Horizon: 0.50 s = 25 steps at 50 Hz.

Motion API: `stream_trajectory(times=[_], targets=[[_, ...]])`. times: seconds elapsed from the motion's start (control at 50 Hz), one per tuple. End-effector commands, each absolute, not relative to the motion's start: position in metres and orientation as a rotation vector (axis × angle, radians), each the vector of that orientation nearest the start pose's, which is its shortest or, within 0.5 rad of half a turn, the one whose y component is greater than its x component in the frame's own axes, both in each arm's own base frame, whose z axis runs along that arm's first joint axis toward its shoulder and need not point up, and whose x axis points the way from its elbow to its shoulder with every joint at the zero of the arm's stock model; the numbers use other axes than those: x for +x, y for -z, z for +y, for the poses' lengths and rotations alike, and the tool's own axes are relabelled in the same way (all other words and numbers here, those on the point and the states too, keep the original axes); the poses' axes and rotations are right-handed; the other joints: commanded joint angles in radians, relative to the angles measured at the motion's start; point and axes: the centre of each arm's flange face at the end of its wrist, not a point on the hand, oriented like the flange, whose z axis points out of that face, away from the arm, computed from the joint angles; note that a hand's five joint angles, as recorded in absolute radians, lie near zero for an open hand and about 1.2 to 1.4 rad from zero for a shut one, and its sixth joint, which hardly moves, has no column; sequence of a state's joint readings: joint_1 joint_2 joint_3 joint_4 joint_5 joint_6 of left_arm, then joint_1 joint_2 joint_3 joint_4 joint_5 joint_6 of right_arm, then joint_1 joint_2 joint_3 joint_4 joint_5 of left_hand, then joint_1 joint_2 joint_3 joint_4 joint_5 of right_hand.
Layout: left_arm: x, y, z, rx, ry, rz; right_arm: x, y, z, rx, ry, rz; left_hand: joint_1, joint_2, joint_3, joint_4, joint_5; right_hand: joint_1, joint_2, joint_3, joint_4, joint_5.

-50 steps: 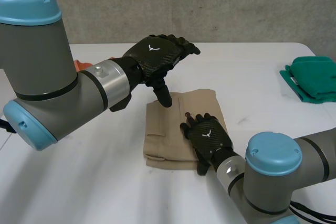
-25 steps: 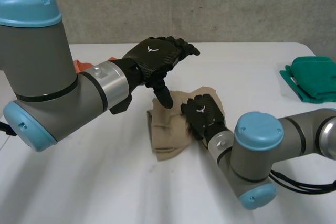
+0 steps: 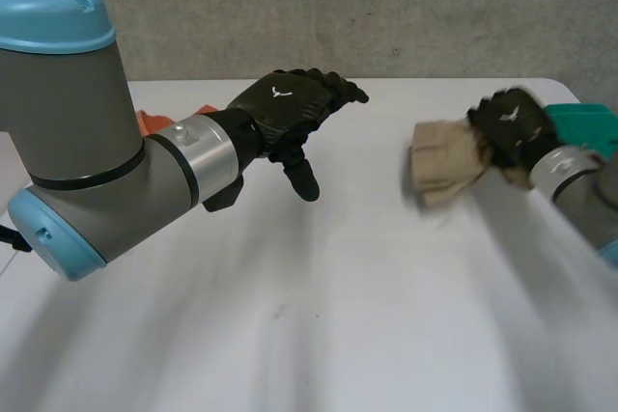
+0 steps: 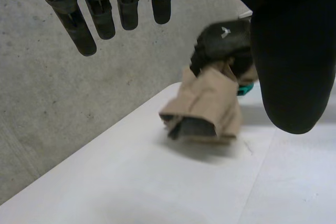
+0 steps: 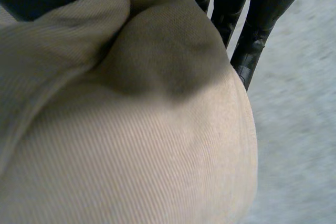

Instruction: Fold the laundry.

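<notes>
Put-away step, by the look of it: right hand (image 3: 510, 123) grips the folded beige ribbed garment (image 3: 442, 163), just beside the green folded cloth (image 3: 587, 123). Left hand (image 3: 285, 108) hovers, fingers relaxed, empty. Next probably: lower the garment onto the green one and let go.

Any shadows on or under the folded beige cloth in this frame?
Left wrist view: the folded beige cloth, held by the right hand, casts a soft shadow on the white table beneath it. Right wrist view: a dark shaded hollow in the cloth near the hand's fingers.

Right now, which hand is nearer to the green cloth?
Right. The right hand, gripping the beige garment, is beside the green cloth; the left hand hovers open, far from it.
</notes>
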<state>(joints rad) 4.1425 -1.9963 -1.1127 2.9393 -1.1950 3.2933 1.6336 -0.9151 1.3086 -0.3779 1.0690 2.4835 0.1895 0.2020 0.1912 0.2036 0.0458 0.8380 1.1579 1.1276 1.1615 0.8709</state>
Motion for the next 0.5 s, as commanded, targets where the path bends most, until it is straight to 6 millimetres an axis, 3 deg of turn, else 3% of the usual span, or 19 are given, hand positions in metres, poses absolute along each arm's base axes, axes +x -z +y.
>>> stream_trajectory(times=[0.02,0.14,0.22,0.34,0.44,0.5], targets=[[-0.346,-0.282,-0.234,-0.984,-1.571,-1.785,0.175,-0.235,-0.466,-1.260,2.490,1.645,0.033,0.020,0.031,0.019,0.002,0.558,0.238,0.269,0.235,0.351],[-0.346,-0.283,-0.233,-0.980,-1.569,-1.784,0.137,-0.267,-0.510,-1.117,2.602,1.529,0.033,0.020,0.031,0.019,0.002,0.558,0.238,0.269,0.235,0.351],[-0.347,-0.284,-0.232,-0.982,-1.568,-1.780,0.115,-0.265,-0.530,-1.067,2.607,1.501,0.033,0.020,0.031,0.019,0.002,0.558,0.238,0.269,0.235,0.351],[-0.346,-0.289,-0.229,-0.982,-1.583,-1.765,0.071,-0.234,-0.550,-1.024,2.558,1.567,0.036,0.023,0.034,0.022,0.005,0.558,0.238,0.269,0.235,0.351],[-0.346,-0.289,-0.229,-0.982,-1.583,-1.765,0.023,-0.189,-0.558,-1.025,2.475,1.662,0.036,0.023,0.034,0.022,0.005,0.558,0.238,0.269,0.235,0.351],[-0.347,-0.288,-0.228,-0.980,-1.579,-1.772,0.007,-0.157,-0.557,-1.034,2.394,1.704,0.036,0.023,0.034,0.022,0.005,0.558,0.238,0.269,0.235,0.351]])
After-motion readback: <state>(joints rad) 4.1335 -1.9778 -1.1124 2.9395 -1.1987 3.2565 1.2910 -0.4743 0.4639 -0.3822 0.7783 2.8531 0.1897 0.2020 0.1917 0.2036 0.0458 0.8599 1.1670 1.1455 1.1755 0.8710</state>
